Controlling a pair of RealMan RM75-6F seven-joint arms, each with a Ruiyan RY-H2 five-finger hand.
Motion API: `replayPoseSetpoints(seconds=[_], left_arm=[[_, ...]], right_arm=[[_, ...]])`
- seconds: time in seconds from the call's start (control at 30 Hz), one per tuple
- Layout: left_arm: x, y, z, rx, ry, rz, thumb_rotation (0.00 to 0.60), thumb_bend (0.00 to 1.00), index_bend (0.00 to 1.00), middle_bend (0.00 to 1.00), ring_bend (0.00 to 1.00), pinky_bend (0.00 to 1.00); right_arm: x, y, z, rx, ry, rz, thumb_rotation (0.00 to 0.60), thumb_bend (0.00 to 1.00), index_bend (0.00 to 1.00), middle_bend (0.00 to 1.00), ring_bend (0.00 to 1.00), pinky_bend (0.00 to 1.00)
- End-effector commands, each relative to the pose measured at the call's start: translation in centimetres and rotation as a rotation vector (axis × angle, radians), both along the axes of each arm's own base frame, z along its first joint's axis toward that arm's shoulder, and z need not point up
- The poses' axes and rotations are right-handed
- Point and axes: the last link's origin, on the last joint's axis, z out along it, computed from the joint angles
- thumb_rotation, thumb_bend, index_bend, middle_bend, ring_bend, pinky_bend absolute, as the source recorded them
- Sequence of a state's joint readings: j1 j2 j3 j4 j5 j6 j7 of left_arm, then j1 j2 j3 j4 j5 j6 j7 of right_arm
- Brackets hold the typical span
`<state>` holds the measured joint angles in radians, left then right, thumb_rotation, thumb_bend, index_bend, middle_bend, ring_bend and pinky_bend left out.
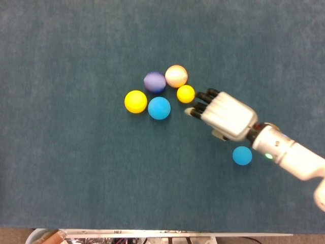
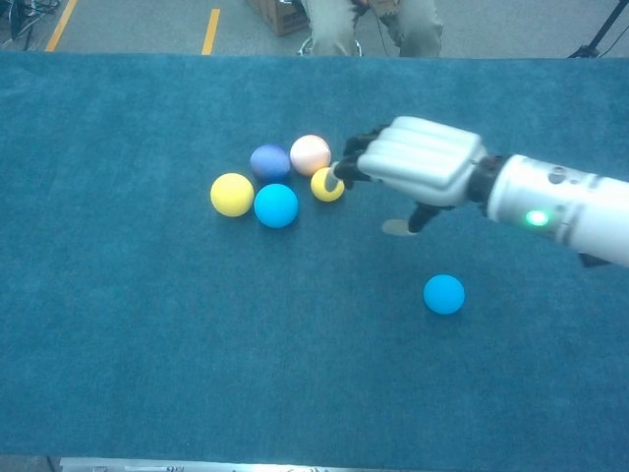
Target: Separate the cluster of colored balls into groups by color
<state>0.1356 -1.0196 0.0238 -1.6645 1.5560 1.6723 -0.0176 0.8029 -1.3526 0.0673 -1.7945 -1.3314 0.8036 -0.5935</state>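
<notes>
A cluster of balls lies mid-table: a large yellow ball (image 1: 135,101) (image 2: 232,194), a blue ball (image 1: 159,108) (image 2: 275,205), a purple ball (image 1: 154,81) (image 2: 269,160), a peach ball (image 1: 176,75) (image 2: 310,154) and a small yellow ball (image 1: 186,93) (image 2: 325,185). A second small blue ball (image 1: 242,155) (image 2: 443,294) lies alone to the right. My right hand (image 1: 221,115) (image 2: 418,160) hovers palm down just right of the small yellow ball, holding nothing, fingertips close to that ball. The left hand is not seen.
The table is covered in teal cloth (image 1: 76,168) (image 2: 128,344). Beyond its far edge in the chest view a person's legs (image 2: 369,25) stand on a grey floor.
</notes>
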Motion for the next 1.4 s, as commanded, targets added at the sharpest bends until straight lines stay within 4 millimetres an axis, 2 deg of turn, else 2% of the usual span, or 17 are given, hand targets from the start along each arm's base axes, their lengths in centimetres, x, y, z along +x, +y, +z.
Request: replayPoseSetpoints(seconds=[0.03, 0.2, 0.4, 0.5, 1.07, 1.4], left_arm=[[-0.1, -0.3, 0.2, 0.007, 0.002, 0.008, 0.6, 0.34, 0.27, 0.27, 0.24, 0.2], [-0.2, -0.8, 0.6, 0.017, 0.007, 0.019, 0.6, 0.34, 0.27, 0.27, 0.24, 0.2], [-0.3, -1.1, 0.8, 0.027, 0.009, 0.033, 0.6, 0.34, 0.27, 0.27, 0.24, 0.2], [-0.4, -1.1, 0.9, 0.027, 0.008, 0.038, 0.6, 0.34, 0.27, 0.27, 0.24, 0.2], [-0.8, -1.1, 0.9, 0.021, -0.006, 0.043, 0.6, 0.34, 0.27, 0.27, 0.24, 0.2], [-1.1, -1.1, 0.9, 0.022, -0.01, 0.051, 0.6, 0.34, 0.27, 0.27, 0.24, 0.2]], right_arm=[[2.4, -1.3, -2.2, -0.03, 0.007, 0.019, 0.6, 0.1, 0.24, 0.34, 0.17, 0.25], [4.3, -2.3, -4.6, -0.072, 0.033, 0.023, 0.6, 0.01, 0.24, 0.34, 0.17, 0.25], [6.5, -3.0, -6.7, -0.109, 0.027, 0.013, 0.6, 0.0, 0.24, 0.34, 0.17, 0.25], [7.0, -3.4, -7.4, -0.122, 0.032, 0.003, 0.6, 0.0, 0.24, 0.34, 0.17, 0.25], [6.2, -3.7, -9.3, -0.116, 0.078, -0.032, 0.6, 0.0, 0.24, 0.37, 0.16, 0.26], [6.4, -3.6, -10.3, -0.111, 0.103, -0.027, 0.6, 0.0, 0.25, 0.38, 0.16, 0.26]])
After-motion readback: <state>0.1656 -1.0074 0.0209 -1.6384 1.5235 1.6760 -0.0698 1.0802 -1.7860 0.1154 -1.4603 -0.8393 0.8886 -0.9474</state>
